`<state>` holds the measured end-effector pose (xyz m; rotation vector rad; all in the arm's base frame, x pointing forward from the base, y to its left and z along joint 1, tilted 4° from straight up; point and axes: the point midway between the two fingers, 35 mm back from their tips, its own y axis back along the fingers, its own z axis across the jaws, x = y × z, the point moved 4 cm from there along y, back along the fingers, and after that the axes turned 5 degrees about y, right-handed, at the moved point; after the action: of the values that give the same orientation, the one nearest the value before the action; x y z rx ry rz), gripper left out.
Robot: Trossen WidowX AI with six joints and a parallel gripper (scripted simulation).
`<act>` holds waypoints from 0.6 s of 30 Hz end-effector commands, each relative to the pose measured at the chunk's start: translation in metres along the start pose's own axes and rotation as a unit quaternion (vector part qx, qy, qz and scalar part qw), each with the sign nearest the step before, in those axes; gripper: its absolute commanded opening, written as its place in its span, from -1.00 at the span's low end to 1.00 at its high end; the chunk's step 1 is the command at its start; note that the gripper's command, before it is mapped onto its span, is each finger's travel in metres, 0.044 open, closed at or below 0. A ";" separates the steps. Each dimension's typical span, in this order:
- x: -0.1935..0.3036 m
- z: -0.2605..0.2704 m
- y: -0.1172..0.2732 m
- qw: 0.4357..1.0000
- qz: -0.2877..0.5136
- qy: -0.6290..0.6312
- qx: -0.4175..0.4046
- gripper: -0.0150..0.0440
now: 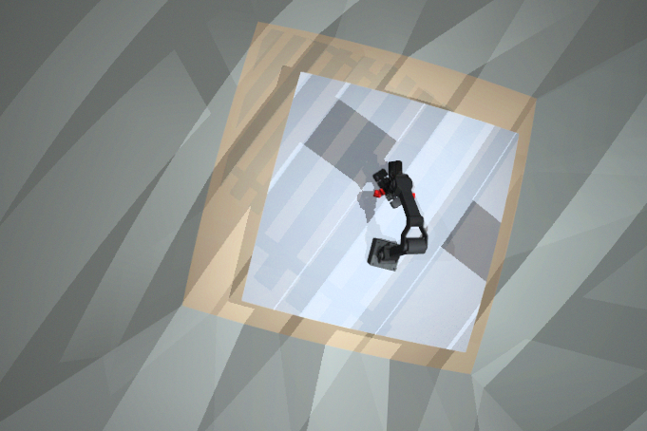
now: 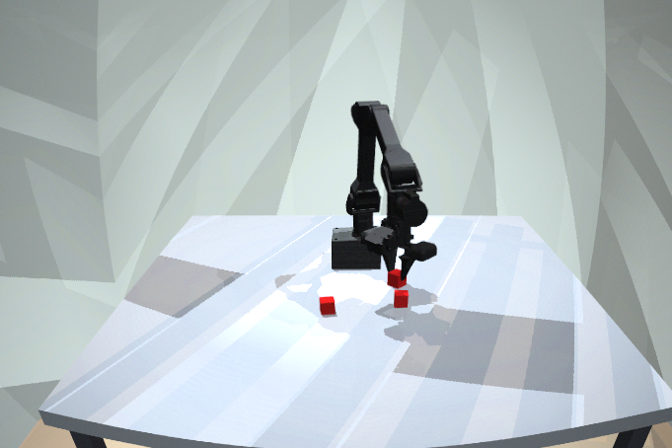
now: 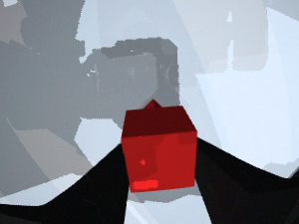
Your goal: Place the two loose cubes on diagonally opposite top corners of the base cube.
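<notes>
Black arm point(image 2: 383, 158) bent over the pale table point(image 2: 241, 369), gripper point(image 2: 398, 271) pointing down. Jaws pinched on a red cube point(image 2: 395, 277), held clear of the surface, directly above a second red cube point(image 2: 401, 298) resting on the table. In the wrist view the held one hides most of that cube. Third red cube point(image 2: 327, 305) sits apart to the left, also on the table.

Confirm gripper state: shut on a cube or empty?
Shut on a red cube. In the wrist view the gripper has its jaws pressed against the cube's two sides; the exterior view shows it held clear of the table.
</notes>
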<state>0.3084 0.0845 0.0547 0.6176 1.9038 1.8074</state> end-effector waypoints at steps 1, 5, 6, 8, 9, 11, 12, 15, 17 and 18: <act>0.001 0.000 -0.010 1.000 0.004 -0.002 0.001 -0.14; 0.002 -0.001 -0.021 1.000 0.004 -0.002 0.001 -0.14; 0.002 -0.001 -0.023 1.000 0.004 -0.002 0.001 -0.14; 0.002 -0.001 -0.025 1.000 0.004 -0.002 0.001 -0.14; 0.002 -0.001 -0.025 1.000 0.004 -0.002 0.001 -0.14; 0.002 -0.001 -0.025 1.000 0.004 -0.002 0.001 -0.14; 0.002 -0.001 -0.025 1.000 0.004 -0.002 0.001 -0.14; 0.002 -0.001 -0.025 1.000 0.004 -0.002 0.001 -0.14; 0.002 -0.001 -0.025 1.000 0.004 -0.002 0.001 -0.14; 0.002 -0.001 -0.025 1.000 0.004 -0.002 0.001 -0.14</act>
<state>0.3071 0.0836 0.0309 0.6224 1.9059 1.8053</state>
